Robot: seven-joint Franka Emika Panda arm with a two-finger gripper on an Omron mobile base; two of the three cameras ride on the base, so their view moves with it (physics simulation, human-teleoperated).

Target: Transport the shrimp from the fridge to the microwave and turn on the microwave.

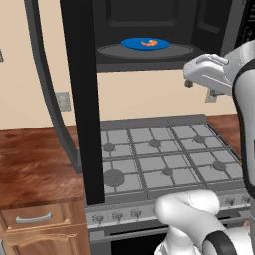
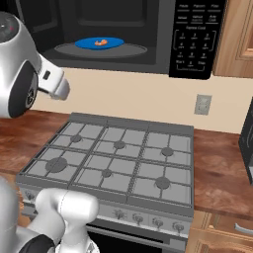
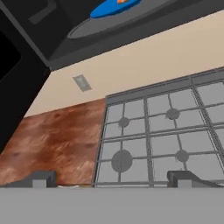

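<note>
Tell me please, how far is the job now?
Done: the shrimp lies on the blue plate inside the microwave. In hand: nothing; the gripper is open and empty, over the stove. Left: the door stands open, so close it, then use the keypad.

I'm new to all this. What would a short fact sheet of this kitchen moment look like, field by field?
shrimp: lying on the blue plate
blue plate: on the grey turntable
microwave: door swung open
keypad: on the microwave's right side
gripper: open, holding nothing, fingers wide apart
stove: below the microwave, burners bare
</note>
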